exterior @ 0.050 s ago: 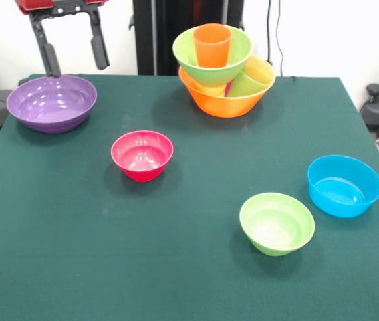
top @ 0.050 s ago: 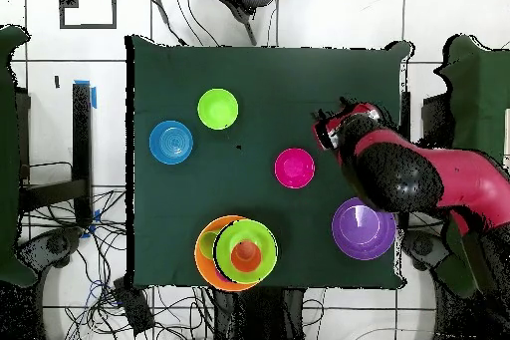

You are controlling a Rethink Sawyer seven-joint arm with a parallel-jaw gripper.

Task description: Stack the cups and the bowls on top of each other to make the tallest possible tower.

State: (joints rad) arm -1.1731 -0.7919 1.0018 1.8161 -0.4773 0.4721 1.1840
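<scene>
My gripper (exterior @ 0.050 s ago: 77,67) hangs open and empty high over the cloth at the middle left, in front of the wide purple bowl (exterior @ 0.050 s ago: 52,101) (top @ 0.050 s ago: 364,228). The tower (exterior @ 0.050 s ago: 221,70) (top @ 0.050 s ago: 237,251) stands at the back centre. Its base is a large orange bowl (exterior @ 0.050 s ago: 224,101) holding a yellow cup (exterior @ 0.050 s ago: 261,67) and a light green cup (exterior @ 0.050 s ago: 248,84). A large light green bowl (exterior @ 0.050 s ago: 237,55) rests tilted on them, with an orange cup (exterior @ 0.050 s ago: 212,44) upright inside it. Loose on the cloth are a pink-red bowl (exterior @ 0.050 s ago: 142,155) (top @ 0.050 s ago: 295,168), a small light green bowl (exterior @ 0.050 s ago: 277,223) (top @ 0.050 s ago: 217,109) and a blue bowl (exterior @ 0.050 s ago: 344,185) (top @ 0.050 s ago: 171,143).
The table (exterior @ 0.050 s ago: 75,254) is covered with dark green cloth. In the overhead view the red and black arm (top @ 0.050 s ago: 418,176) reaches over the table's right edge beside the purple bowl. Cables and a chair lie beyond the table edges.
</scene>
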